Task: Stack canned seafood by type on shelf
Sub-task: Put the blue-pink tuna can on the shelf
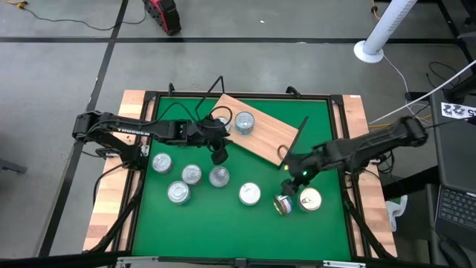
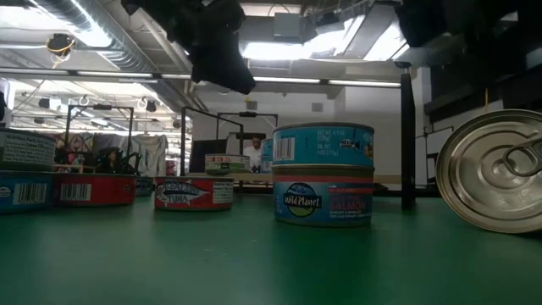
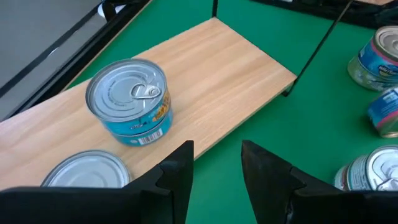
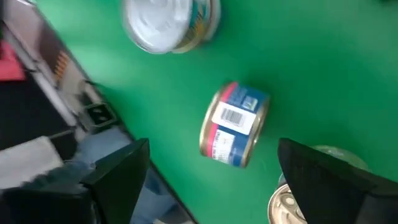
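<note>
Three tins sit on the shelf (image 1: 256, 132), a light wooden board lying at an angle across the far part of the green bench (image 1: 223, 219). Two of them, blue-sided with a pull-tab lid on top, stand stacked toward the board's left end; the third tin (image 3: 84, 169) is just beside them, partly hidden behind the left tool (image 3: 214, 171). That tool hangs over the bench right at the shelf's edge, its two dark fingers apart and holding nothing.

Off the shelf, a loose group of four silver-lidded tins (image 1: 191, 176) stands on the green surface near the left arm, with a stack of two tins a little to their right.

On the other side, the right tool (image 1: 291, 182) hovers with its fingers spread wide and empty over a tin tipped on its side (image 4: 234, 124), red and blue label and barcode showing. An upright gold-topped tin (image 1: 309, 199) stands just beside it.
</note>
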